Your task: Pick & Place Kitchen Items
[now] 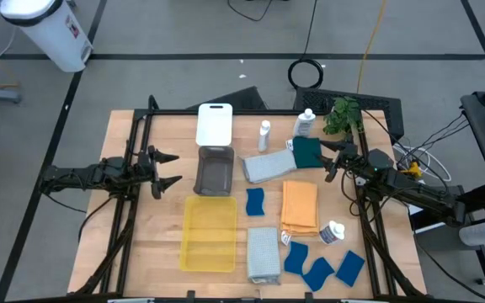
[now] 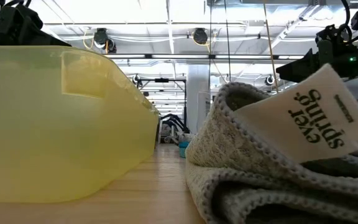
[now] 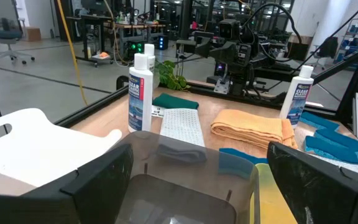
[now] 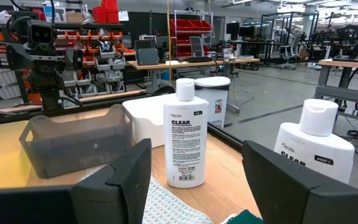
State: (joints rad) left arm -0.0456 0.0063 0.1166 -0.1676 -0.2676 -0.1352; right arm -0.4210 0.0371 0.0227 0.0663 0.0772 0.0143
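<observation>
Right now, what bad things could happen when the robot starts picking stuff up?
The right tool sits beside the dark teal cloth, near two upright white bottles. Reaching in, it might tip one. The third bottle also stands upright and could tip. The blue sponges crowd the table edge and might be pushed off.

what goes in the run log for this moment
left gripper: open, empty, by grey tray | right gripper: open, empty, by dark teal cloth

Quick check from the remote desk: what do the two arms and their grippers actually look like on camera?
Both arms are dark, near-black, slim and jointed. The left gripper ends in two pointed dark fingers; its wrist view shows broad, flat, matte black fingers. The right gripper looks alike, with dark cables along the arm and a small orange-yellow part farther back. No markings are legible.
</observation>
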